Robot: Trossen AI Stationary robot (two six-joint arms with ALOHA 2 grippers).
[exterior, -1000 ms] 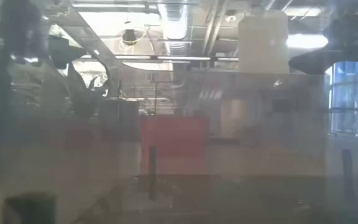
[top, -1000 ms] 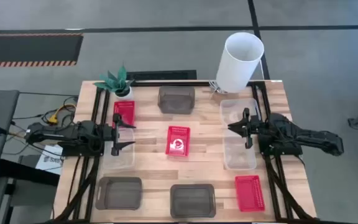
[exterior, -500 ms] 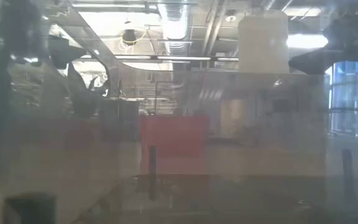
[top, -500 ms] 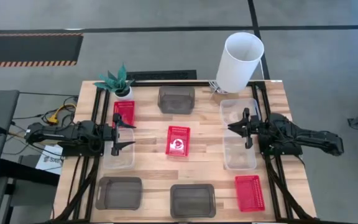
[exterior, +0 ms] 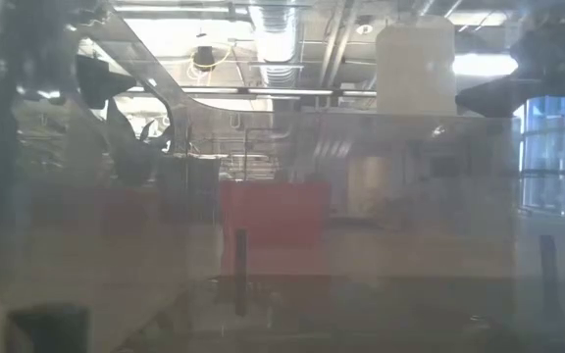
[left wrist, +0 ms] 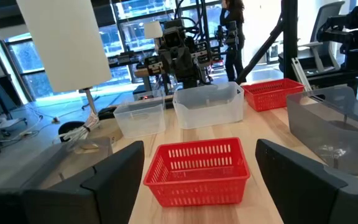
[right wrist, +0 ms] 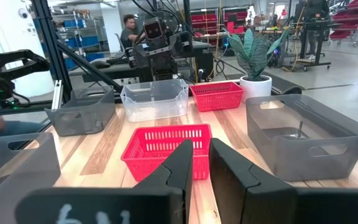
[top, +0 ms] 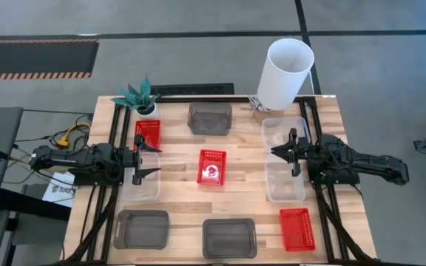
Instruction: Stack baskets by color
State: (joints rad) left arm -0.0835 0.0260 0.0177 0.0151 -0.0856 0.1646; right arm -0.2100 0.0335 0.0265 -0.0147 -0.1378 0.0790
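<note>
Wooden table (top: 180, 188) seen from above w/ nine baskets. Red baskets: center (top: 211, 166), back left by plant (top: 147, 131), front right (top: 296, 227). Dark grey baskets: back center (top: 210, 117), front left (top: 141, 228), front center (top: 229, 237). Clear baskets: left (top: 141, 185), two on right (top: 283, 133). Left gripper (top: 149, 159) hovers at left edge, fingers wide apart, empty. Right gripper (top: 283, 152) hovers between right clear baskets, fingers nearly together, holding nothing.

Around your wooden table (top: 176, 185) lay a grey floor (top: 198, 18) crossed by dark lines, with a striped mat (top: 35, 58). Beyond it stood large windows (left wrist: 129, 25), shelving (right wrist: 79, 28) and an office chair (left wrist: 325, 37).
</note>
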